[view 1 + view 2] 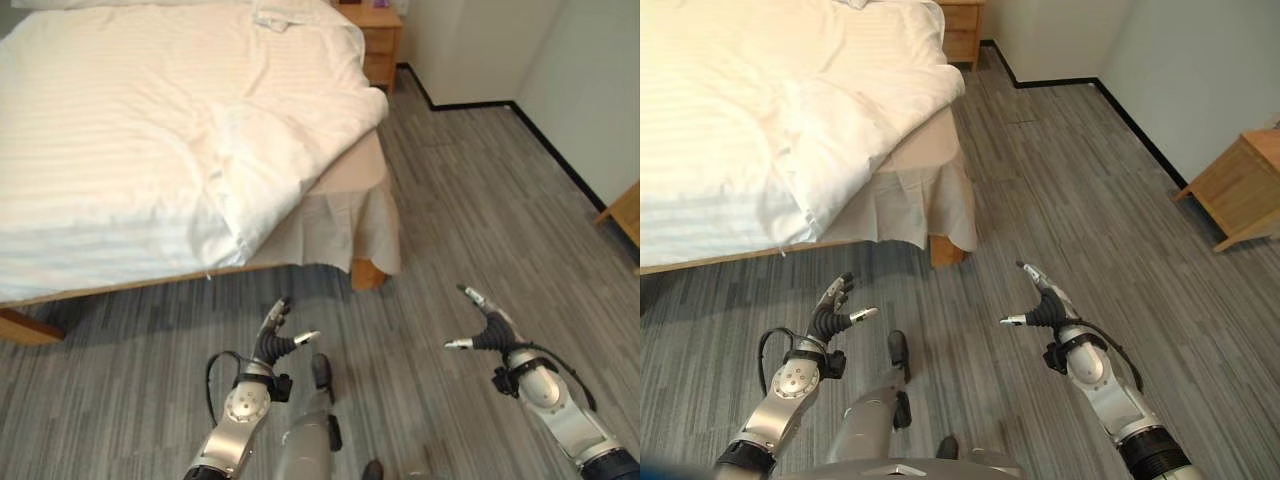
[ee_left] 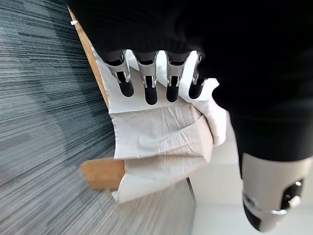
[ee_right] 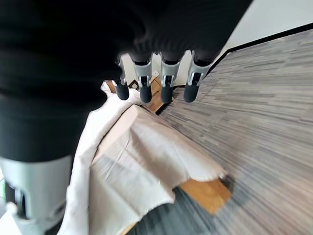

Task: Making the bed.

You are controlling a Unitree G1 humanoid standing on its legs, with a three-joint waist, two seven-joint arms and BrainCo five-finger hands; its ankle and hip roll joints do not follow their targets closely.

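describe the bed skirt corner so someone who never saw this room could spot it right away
Start at the big bed with its white striped duvet, then follow the duvet's folded-back edge to the bed's foot corner nearest the grey floor. There the bed skirt hangs as a loose beige flap over a wooden bed leg. Unlike the duvet, it is plain and unstriped.

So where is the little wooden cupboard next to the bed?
In the left eye view the bedside cabinet stands at the top, against the wall, just right of the bed with its white duvet.
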